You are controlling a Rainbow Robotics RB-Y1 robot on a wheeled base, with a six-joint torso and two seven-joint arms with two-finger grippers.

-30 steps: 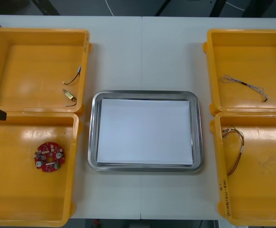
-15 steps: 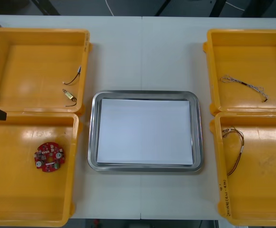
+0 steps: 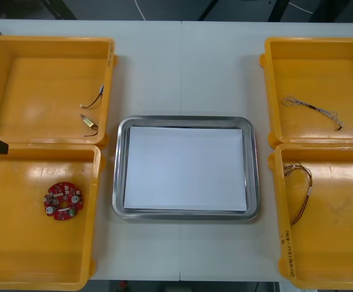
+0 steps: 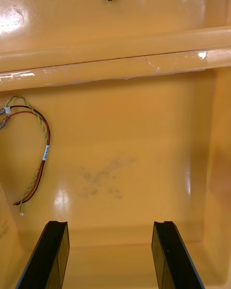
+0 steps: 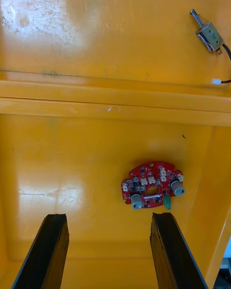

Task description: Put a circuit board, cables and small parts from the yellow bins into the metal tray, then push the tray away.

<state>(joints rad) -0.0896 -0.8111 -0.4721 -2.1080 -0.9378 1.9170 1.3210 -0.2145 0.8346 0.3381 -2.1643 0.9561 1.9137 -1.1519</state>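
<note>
Nothing moved lately. I've got left gripper spread wide, hovering short of round red circuit board, 9 o'clock of metal tray, likely lining up; right gripper, equally spread, hangs to the right of red-yellow cable.

This looks like an electronics workshop or lab bench. A plain light table carries four yellow bins, each holding a few loose parts: a round red circuit board, thin cables with small plugs, and a small metal part. A metal tray, white inside, sits between the bins. Beyond the table's far edge are a dark floor and black frame bars.
</note>
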